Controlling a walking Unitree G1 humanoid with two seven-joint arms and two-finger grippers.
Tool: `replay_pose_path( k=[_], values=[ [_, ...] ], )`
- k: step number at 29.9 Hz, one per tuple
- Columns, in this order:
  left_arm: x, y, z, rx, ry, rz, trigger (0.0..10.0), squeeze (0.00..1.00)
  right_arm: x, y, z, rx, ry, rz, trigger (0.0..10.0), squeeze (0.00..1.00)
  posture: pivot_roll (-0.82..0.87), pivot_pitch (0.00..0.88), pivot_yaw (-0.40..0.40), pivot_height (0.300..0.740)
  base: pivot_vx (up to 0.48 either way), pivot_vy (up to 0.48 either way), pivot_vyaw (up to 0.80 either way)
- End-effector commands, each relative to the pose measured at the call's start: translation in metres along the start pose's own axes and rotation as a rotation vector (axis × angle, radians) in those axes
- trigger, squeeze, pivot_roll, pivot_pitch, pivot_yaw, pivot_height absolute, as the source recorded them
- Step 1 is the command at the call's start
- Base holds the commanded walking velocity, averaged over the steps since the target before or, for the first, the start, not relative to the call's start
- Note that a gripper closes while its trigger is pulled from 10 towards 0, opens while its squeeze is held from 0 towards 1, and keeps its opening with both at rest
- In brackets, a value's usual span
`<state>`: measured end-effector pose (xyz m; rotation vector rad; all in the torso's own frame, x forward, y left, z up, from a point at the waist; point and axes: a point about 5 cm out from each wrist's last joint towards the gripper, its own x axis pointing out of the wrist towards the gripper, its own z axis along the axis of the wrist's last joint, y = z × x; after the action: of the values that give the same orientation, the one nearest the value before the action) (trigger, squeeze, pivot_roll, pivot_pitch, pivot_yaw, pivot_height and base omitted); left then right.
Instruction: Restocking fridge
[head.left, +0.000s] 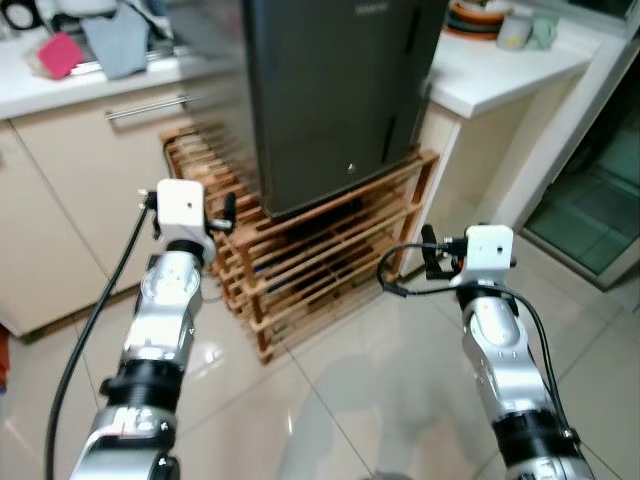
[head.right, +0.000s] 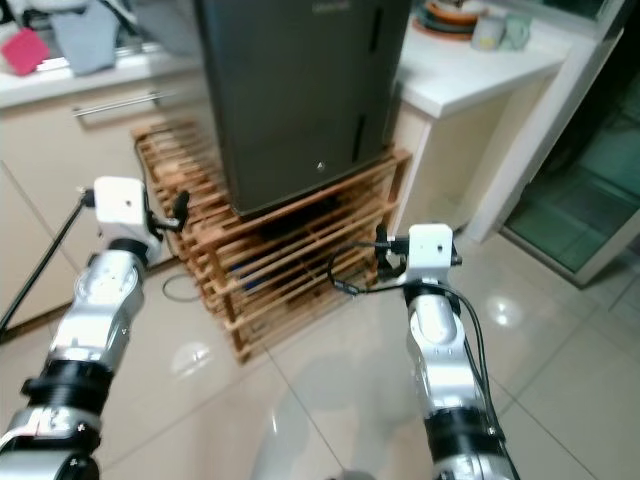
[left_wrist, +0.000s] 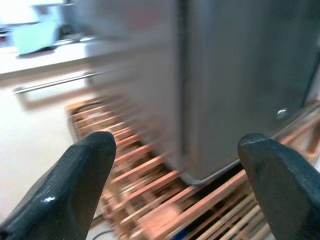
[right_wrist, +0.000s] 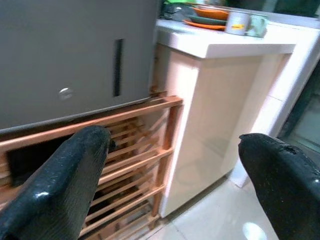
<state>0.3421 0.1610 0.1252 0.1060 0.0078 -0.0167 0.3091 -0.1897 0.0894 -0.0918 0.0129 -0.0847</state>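
Observation:
A dark grey fridge (head.left: 330, 90) stands with its door closed on a slatted wooden rack (head.left: 330, 250) straight ahead. My left gripper (head.left: 226, 212) is held out at the rack's left corner, short of the fridge. In the left wrist view the left gripper (left_wrist: 177, 147) is open with nothing between its fingers, and the picture is blurred. My right gripper (head.left: 432, 256) hovers at the rack's right end, beside the counter's side panel. The right wrist view shows the right gripper (right_wrist: 175, 142) open and empty, facing the fridge's lower right corner.
A white counter (head.left: 500, 85) with plates and mugs (head.left: 528, 28) stands right of the fridge. On the left is a cabinet with a bar handle (head.left: 145, 108), with cloths (head.left: 90, 48) on top. A glass door (head.left: 590, 200) is at the far right. The tiled floor (head.left: 350, 400) lies before the rack.

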Motion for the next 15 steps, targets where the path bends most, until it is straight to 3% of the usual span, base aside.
replay_pose_path(
  k=[1, 5, 15],
  values=[
    [0.0054, 0.0155, 0.0101, 0.025, -0.029, 0.042, 10.0, 0.0, 0.0078, 0.0074, 0.0105, 0.018, -0.035, 0.013, 10.0, 0.0, -0.04, 0.0, 0.0, 0.74, 0.401, 0.259, 0.0],
    [0.0075, 0.0214, 0.0123, 0.006, -0.033, 0.057, 10.0, 0.0, 0.0099, 0.0078, 0.0111, 0.021, -0.036, -0.001, 10.0, 0.0, -0.03, 0.0, 0.001, 0.74, 0.146, 0.429, 0.0],
    [0.0097, 0.0213, 0.0171, 0.03, -0.051, 0.035, 10.0, 0.0, 0.007, 0.0126, 0.0032, 0.052, -0.012, 0.0, 10.0, 0.0, -0.03, 0.0, 0.017, 0.74, 0.0, 0.48, -0.8]
  ],
)
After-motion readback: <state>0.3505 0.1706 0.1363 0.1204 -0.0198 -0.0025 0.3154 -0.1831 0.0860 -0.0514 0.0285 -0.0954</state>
